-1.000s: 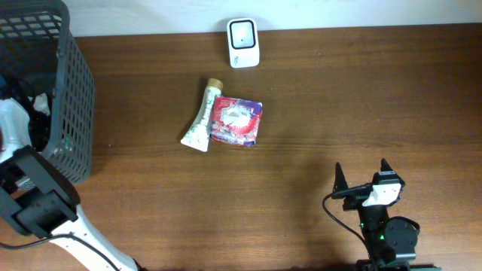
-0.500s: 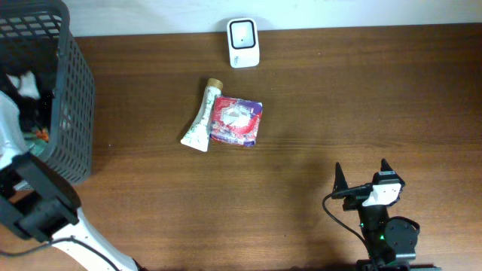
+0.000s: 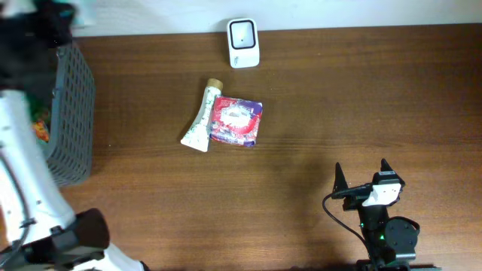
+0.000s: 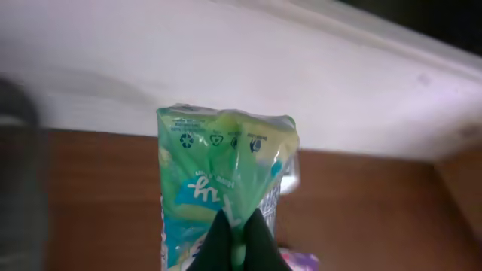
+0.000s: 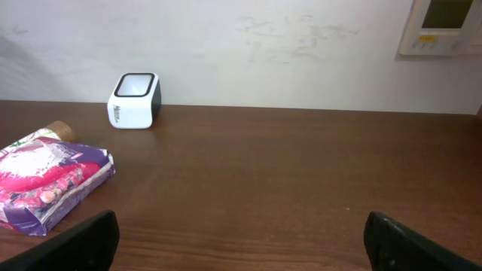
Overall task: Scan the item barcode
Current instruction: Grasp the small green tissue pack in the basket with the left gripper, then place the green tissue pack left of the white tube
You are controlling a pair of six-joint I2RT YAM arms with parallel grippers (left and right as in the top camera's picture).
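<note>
Green packet (image 4: 218, 165) clenched in left pincer (image 4: 239, 218); right pincer (image 3: 361, 169) released; one scanner (image 3: 243, 43), one tube (image 3: 202, 117), one pouch (image 3: 237, 120).

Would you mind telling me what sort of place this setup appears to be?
Likely a mock shop checkout on a lab bench: a white barcode scanner stands at the back of the wooden table, a grey mesh basket sits at one end, and packaged goods lie between.

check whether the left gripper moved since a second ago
yes: the left gripper lifted out of the basket toward its far end, shut on a green packet
</note>
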